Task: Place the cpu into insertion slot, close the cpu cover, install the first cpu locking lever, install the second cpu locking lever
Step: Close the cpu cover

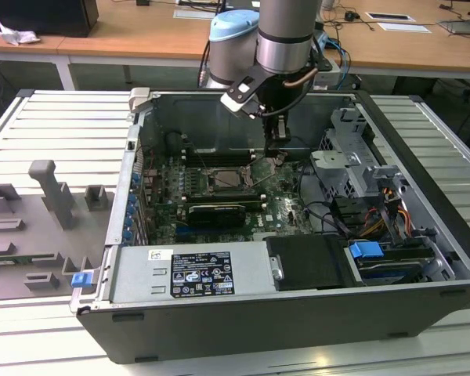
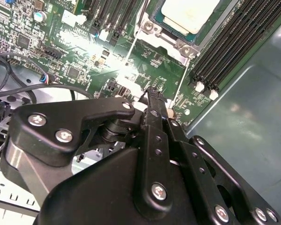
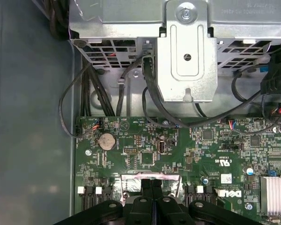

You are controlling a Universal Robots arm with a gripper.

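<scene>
The cpu (image 2: 187, 14), a pale silver square, lies in its socket on the green motherboard (image 2: 84, 51). The cpu cover (image 2: 178, 45), a shiny metal frame, stands open beside it. Two thin wire levers (image 2: 181, 79) stand up unlatched, away from the socket. My gripper (image 2: 152, 92) is shut with nothing seen between its black fingers, the tips at the free edge of the raised cpu cover. In the exterior view the gripper (image 1: 276, 155) hangs inside the open case, just to the right of the socket (image 1: 229, 178). The first wrist view shows the fingertips (image 3: 151, 183) pressed together above the board.
A long black card (image 1: 215, 211) sits in front of the socket. Memory slots (image 2: 234, 42) flank it. A metal drive cage (image 3: 187, 56) with black cables (image 3: 150, 98) stands close to the gripper. The case walls (image 1: 423, 180) enclose the board; grey fixtures (image 1: 55, 196) lie outside.
</scene>
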